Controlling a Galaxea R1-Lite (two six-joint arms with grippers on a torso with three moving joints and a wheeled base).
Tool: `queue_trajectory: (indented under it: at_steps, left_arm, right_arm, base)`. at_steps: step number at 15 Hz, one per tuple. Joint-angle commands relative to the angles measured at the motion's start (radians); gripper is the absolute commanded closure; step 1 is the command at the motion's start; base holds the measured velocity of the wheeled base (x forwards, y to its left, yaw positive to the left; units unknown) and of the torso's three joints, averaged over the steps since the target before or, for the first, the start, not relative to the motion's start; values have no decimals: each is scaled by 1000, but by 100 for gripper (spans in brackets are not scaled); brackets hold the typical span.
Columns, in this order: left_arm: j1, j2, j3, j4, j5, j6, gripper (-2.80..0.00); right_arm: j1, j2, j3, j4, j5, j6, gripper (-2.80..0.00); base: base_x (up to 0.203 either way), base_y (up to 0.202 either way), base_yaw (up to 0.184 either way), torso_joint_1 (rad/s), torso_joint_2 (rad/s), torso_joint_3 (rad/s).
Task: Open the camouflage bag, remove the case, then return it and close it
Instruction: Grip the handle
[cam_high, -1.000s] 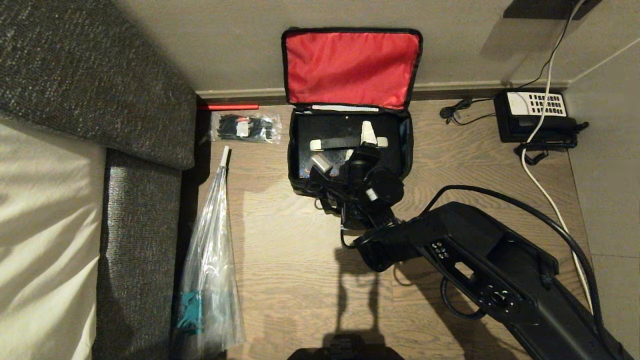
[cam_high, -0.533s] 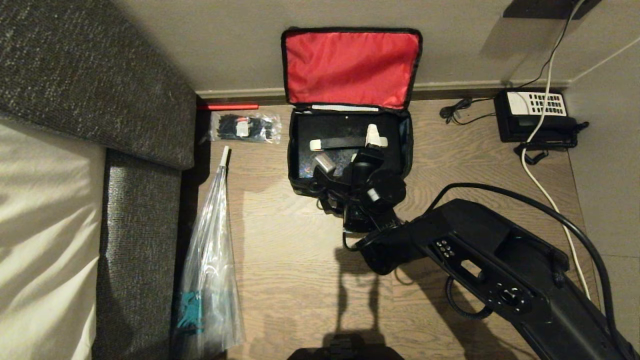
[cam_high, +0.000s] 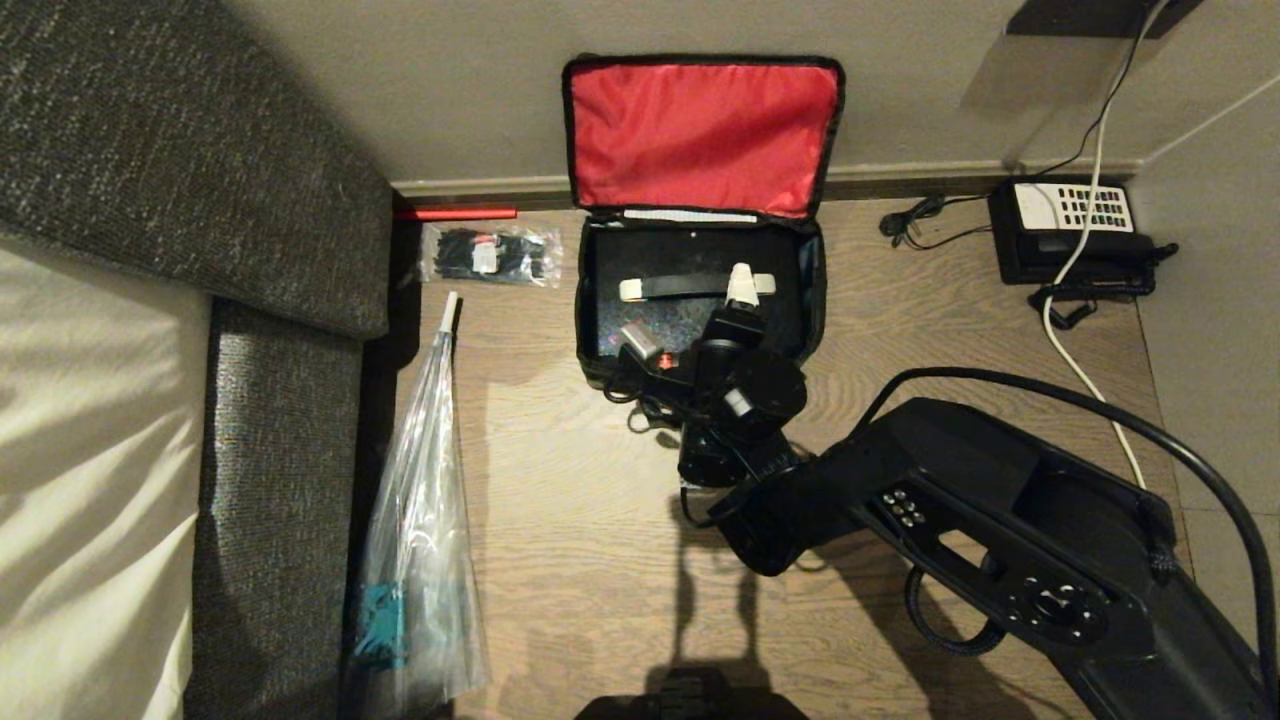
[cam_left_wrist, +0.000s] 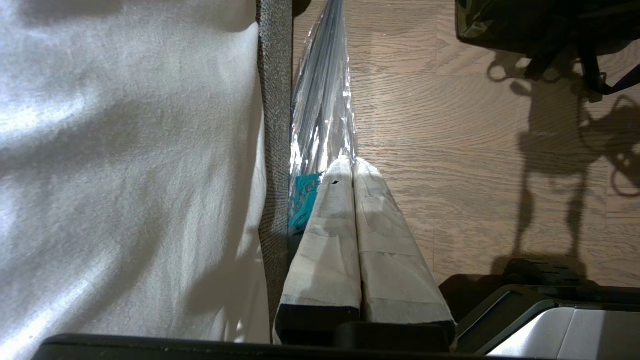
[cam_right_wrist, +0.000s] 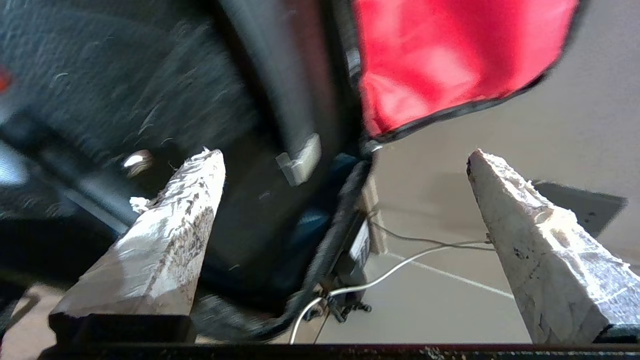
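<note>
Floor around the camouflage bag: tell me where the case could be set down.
Bare floor lies between the camouflage bag and the telephone. More lies in front of the bag, between the plastic sleeve and the right gripper. It is crowded left of the bag, by the packet of ties.

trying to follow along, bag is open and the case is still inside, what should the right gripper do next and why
Probably ease the right gripper down so its open fingers straddle the case, then close. The camouflage bag lies with its red-lined lid back against the wall, the case sits in it unheld, and the gripper hangs open over its near half. The left gripper is parked, shut.
</note>
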Motion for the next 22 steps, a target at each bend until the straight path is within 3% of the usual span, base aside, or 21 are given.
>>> queue_trajectory:
  at_steps: [1,22]
  left_arm:
    - [0,0,0,0,1,0,0]
    - [0,0,0,3,-1,-3,0]
  right_arm:
    - [5,-28,10,-8,-4,-8,-280]
    - [5,-56,17,-8,-2,-6,-280]
  base:
    - [0,0,0,0,0,0]
    - [14,0,0,0,0,0]
